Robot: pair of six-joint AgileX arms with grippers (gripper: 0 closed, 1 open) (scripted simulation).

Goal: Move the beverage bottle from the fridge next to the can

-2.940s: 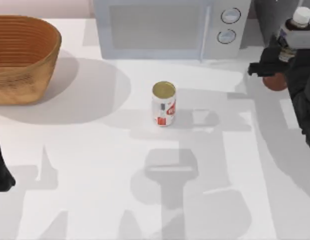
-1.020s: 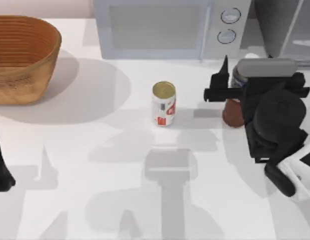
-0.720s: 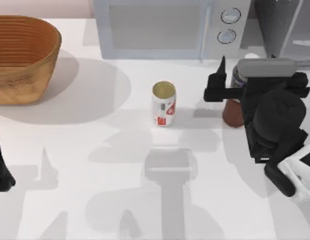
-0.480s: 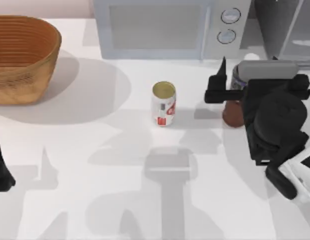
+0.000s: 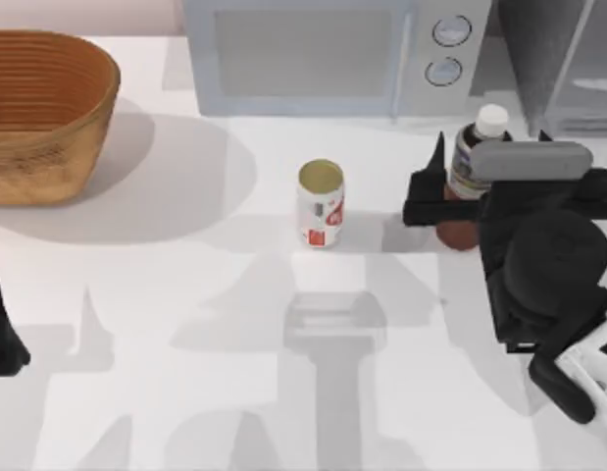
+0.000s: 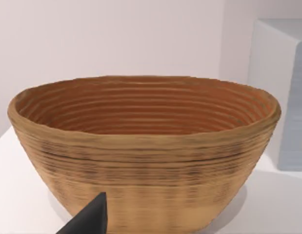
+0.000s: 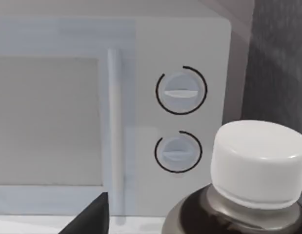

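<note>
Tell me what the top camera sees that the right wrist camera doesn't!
Top view only: the can, the woven basket, the fridge, the white table and the right gripper by the beverage bottle, plus the left arm parked at the table's left edge. Right wrist view only: a close look at the microwave's two dials. Both share the bottle with its white cap and the microwave.
</note>
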